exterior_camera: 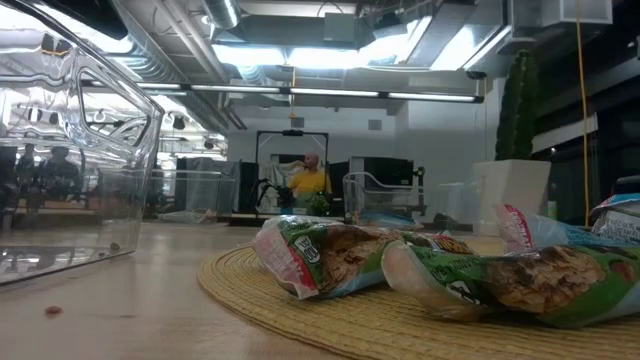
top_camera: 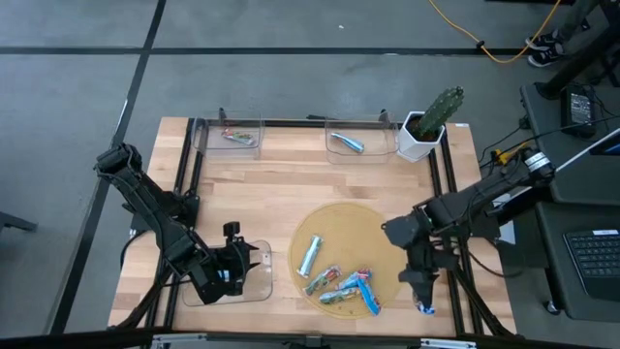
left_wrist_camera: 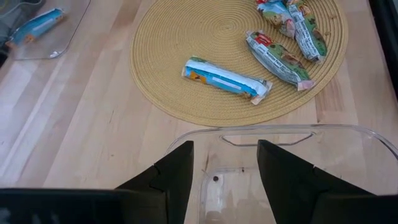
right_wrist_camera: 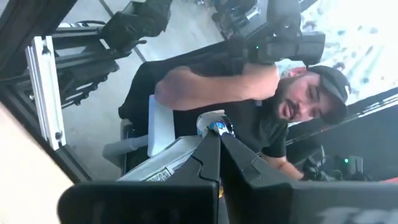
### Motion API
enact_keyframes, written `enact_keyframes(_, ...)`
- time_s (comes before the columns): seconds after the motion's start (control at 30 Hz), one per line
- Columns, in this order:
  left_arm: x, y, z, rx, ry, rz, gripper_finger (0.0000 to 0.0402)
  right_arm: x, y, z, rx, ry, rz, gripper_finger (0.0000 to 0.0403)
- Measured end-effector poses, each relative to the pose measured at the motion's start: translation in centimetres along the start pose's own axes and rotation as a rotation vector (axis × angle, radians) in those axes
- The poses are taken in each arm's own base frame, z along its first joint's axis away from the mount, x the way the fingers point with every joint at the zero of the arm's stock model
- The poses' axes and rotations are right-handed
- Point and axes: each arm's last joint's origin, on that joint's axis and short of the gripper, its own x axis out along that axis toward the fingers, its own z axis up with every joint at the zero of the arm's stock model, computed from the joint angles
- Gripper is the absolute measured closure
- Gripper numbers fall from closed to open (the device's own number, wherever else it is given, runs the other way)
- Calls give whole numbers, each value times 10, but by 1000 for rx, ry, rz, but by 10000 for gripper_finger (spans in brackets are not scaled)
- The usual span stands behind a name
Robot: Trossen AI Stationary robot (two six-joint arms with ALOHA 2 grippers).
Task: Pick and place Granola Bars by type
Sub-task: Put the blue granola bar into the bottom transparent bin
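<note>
Jaws (left) hover over one tray (left_wrist_camera: 348, 140), empty.

Wooden table, surface contents.
A light wooden table (top_camera: 291, 184) is carrying a round woven mat (top_camera: 347, 260) near its front edge, three clear plastic trays — two (top_camera: 232, 139) (top_camera: 354, 145) along the far edge, one (top_camera: 254, 281) at the front left — and a white pot with a cactus (top_camera: 426, 131) at the far right corner.
</note>
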Motion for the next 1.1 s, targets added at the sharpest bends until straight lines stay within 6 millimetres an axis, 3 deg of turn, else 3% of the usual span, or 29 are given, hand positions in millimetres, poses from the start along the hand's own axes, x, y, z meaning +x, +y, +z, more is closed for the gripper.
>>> enact_keyframes(0.2,0,0,0,-5,0,0,233,6,-4,-5,85,171,-25,398)
enact_keyframes(0.43,0,0,0,-10,-2,1,233,8,-11,-41,327,513,-222,398)
enact_keyframes(0.63,2,3,4,-10,-68,77,233,-5,-6,-75,477,811,-375,398)
enact_keyframes(0.87,15,6,27,53,-191,105,233,-20,-17,-78,287,678,-394,398)
enact_keyframes(1.1,34,0,63,161,-372,16,224,-37,-25,-77,171,547,-421,398)
